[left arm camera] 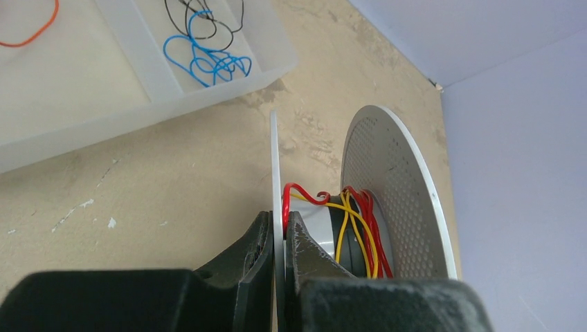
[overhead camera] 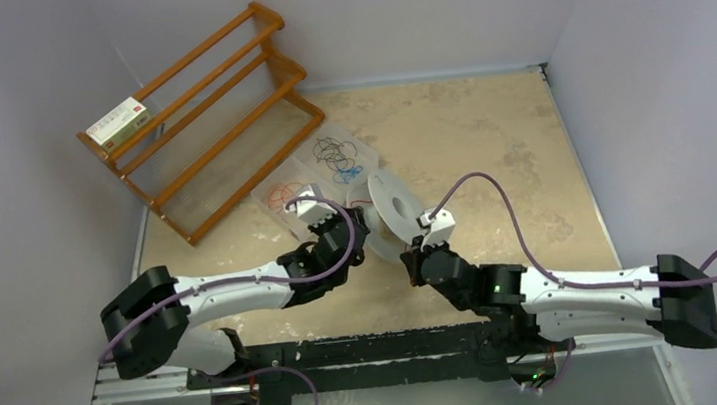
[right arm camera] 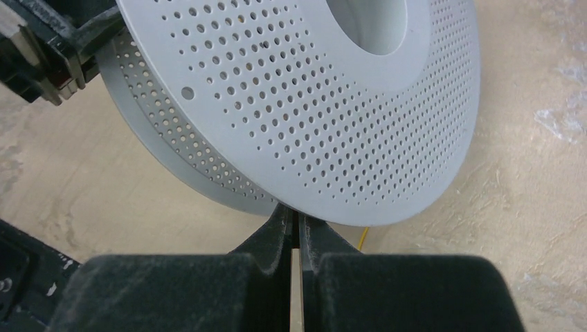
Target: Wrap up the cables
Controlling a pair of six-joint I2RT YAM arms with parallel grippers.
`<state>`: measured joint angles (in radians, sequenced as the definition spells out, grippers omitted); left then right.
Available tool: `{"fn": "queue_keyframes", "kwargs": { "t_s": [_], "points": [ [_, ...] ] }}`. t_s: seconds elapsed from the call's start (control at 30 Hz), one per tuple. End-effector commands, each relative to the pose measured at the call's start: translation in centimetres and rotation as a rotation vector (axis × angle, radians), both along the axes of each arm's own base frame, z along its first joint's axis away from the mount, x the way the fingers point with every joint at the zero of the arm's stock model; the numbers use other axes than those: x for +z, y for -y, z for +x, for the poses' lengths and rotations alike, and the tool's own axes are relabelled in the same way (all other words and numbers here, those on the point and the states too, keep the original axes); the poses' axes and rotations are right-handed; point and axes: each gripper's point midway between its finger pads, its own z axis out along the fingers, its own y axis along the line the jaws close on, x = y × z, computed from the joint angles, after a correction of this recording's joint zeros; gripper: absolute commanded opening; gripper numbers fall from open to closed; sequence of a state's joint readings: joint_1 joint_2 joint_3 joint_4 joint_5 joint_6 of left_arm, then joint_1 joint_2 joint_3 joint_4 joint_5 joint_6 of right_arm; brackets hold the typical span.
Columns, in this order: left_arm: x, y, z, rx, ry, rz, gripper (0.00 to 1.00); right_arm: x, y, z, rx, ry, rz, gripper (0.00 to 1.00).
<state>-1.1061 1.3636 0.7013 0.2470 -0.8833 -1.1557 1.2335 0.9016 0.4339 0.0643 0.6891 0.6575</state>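
Note:
A white perforated spool [overhead camera: 393,209] stands on edge mid-table. My left gripper [overhead camera: 366,234] is shut on the spool's thin left flange [left arm camera: 275,166], as the left wrist view [left arm camera: 280,220] shows. A red cable [left arm camera: 365,221] and a yellow cable [left arm camera: 344,232] are wound on the grey hub. My right gripper [overhead camera: 408,254] sits under the right flange [right arm camera: 311,104]. In the right wrist view [right arm camera: 296,216] its jaws are closed to a thin slit and the tips are hidden by the flange. A bit of yellow cable [right arm camera: 363,236] hangs just beside them.
Two clear trays lie behind the spool; one [left arm camera: 228,79] holds blue [left arm camera: 208,62] and black [left arm camera: 201,21] cables, the other [overhead camera: 283,195] an orange-red one [left arm camera: 34,29]. A wooden rack [overhead camera: 216,127] with a small box [overhead camera: 120,122] stands at the back left.

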Motion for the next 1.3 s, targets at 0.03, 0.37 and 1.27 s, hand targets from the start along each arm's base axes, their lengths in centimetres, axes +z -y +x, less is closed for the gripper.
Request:
{"fn": "queue_keyframes", "kwargs": {
  "t_s": [0.03, 0.37, 1.27],
  "points": [
    [0.0, 3.9, -1.3, -0.121, -0.034, -0.173, 0.00, -0.4, 1.2, 1.5, -0.169, -0.001, 0.052, 0.00],
    [-4.1, 6.3, -1.2, -0.145, -0.108, -0.184, 0.00, -3.2, 3.0, 1.5, -0.302, -0.066, 0.041, 0.00],
    [-12.1, 9.1, -3.2, -0.261, -0.292, -0.117, 0.20, -6.6, 6.5, 0.7, -0.535, -0.159, 0.127, 0.28]
  ]
}}
